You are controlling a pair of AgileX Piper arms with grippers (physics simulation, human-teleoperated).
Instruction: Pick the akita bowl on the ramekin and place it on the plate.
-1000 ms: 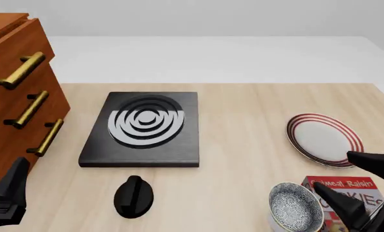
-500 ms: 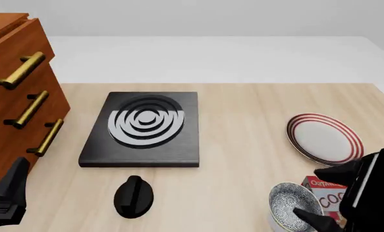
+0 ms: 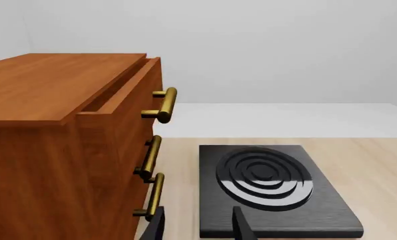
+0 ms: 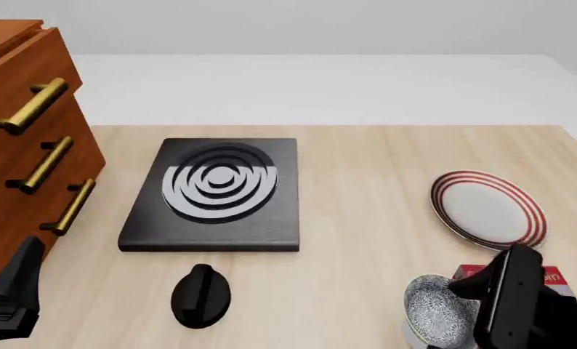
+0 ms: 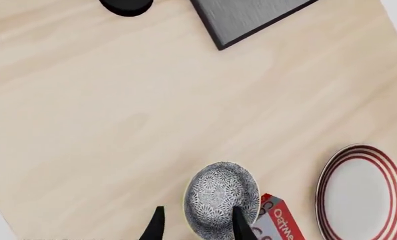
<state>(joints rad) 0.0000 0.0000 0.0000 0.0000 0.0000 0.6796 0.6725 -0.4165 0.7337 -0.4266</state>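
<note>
The akita bowl (image 4: 438,311), speckled grey-white inside with a whitish outside, stands near the table's front edge on the right. The ramekin beneath it is hidden by the bowl. My right gripper (image 5: 198,227) hangs open above the bowl (image 5: 221,194). One fingertip (image 5: 157,225) is off to one side of the bowl and the other lies over its rim, with no visible contact. In the front view the right arm's dark body (image 4: 517,307) stands just right of the bowl. The red-ringed plate (image 4: 487,209) (image 5: 362,196) lies farther back on the right. My left gripper (image 3: 198,229) is open and holds nothing.
A red cookie box (image 4: 552,276) (image 5: 277,224) lies between bowl and plate, mostly behind the right arm. A black stove burner (image 4: 214,193) sits mid-table, a black knob (image 4: 201,294) in front of it. A wooden drawer cabinet (image 4: 27,160) fills the left side.
The right gripper has swung left and turned downward over the bowl, and now covers most of the cookie box. The left arm has not moved.
</note>
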